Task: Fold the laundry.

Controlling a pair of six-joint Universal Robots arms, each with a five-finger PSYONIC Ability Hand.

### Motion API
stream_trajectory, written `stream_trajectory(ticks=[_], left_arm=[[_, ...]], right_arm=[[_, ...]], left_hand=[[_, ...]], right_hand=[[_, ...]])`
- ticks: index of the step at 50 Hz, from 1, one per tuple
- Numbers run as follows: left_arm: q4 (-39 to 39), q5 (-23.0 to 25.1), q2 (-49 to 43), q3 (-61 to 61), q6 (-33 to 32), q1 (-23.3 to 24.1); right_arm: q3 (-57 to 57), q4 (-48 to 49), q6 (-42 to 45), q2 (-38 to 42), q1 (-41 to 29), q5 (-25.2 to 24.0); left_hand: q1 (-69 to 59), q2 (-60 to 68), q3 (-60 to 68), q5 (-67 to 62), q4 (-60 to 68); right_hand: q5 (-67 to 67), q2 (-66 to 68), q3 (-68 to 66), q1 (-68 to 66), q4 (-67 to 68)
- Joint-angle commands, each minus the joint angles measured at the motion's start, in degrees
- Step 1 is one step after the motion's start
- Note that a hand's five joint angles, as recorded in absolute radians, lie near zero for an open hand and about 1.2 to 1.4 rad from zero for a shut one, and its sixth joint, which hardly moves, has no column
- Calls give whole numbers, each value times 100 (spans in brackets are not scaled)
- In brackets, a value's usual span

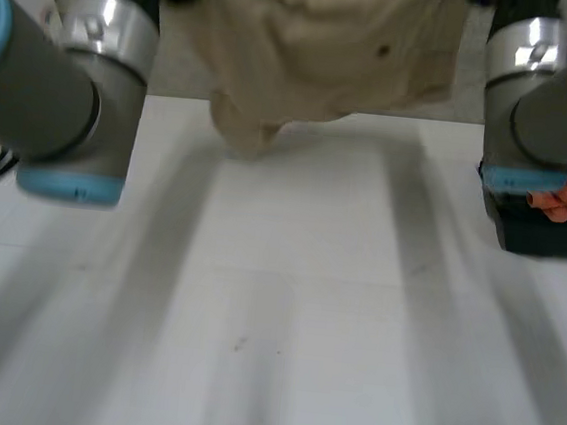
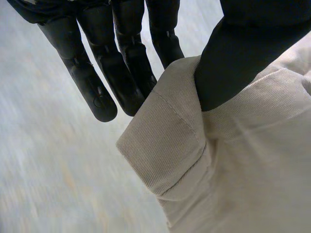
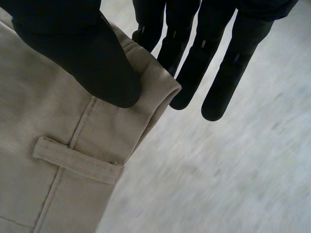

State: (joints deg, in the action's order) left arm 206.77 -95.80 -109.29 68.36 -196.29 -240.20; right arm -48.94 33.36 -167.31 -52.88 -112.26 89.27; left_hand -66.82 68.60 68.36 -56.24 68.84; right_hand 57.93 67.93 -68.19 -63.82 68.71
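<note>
The left robot hand (image 2: 121, 68) pinched a corner of the beige trousers (image 1: 320, 45) between thumb and fingers. The right robot hand (image 3: 87, 53) likewise pinched the waistband beside a belt loop (image 3: 77, 160).

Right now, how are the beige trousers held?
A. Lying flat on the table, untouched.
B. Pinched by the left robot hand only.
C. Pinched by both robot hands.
C: thumbs clamp the beige trousers on both sides, the left robot hand at a stitched edge, the right robot hand beside a belt loop.
</note>
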Motion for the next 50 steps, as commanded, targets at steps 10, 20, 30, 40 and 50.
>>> stream_trajectory(ticks=[10, 20, 30, 40, 50], left_arm=[[-963, -70, -338, 2603, -585, 105], [-2938, 0, 926, 3236, -1376, 342], [-5619, 377, 1525, 3983, -2272, 1202], [-5289, 475, 1411, 3282, -2414, 1424], [-2143, 474, -204, 1472, -2493, 563]], right_arm=[[-2364, -1744, 1665, 463, 11, -445], [-4060, -3876, 3063, -1310, 72, -393], [-5327, -5804, 4627, -3009, 99, -384], [-5468, -5814, 4673, -3045, 81, -489], [-4020, -3981, 2820, -1904, 20, -297]], left_hand=[[-1318, 1140, 1164, -1376, 1116], [-1318, 1140, 1164, -1376, 1116], [-1318, 1140, 1164, -1376, 1116], [-1318, 1140, 1164, -1376, 1116], [-1318, 1140, 1164, -1376, 1116]], right_hand=[[1207, 1207, -1181, -1618, 1129], [1207, 1207, -1181, -1618, 1129], [1207, 1207, -1181, -1618, 1129], [1207, 1207, -1181, -1618, 1129], [1207, 1207, -1181, -1618, 1129]])
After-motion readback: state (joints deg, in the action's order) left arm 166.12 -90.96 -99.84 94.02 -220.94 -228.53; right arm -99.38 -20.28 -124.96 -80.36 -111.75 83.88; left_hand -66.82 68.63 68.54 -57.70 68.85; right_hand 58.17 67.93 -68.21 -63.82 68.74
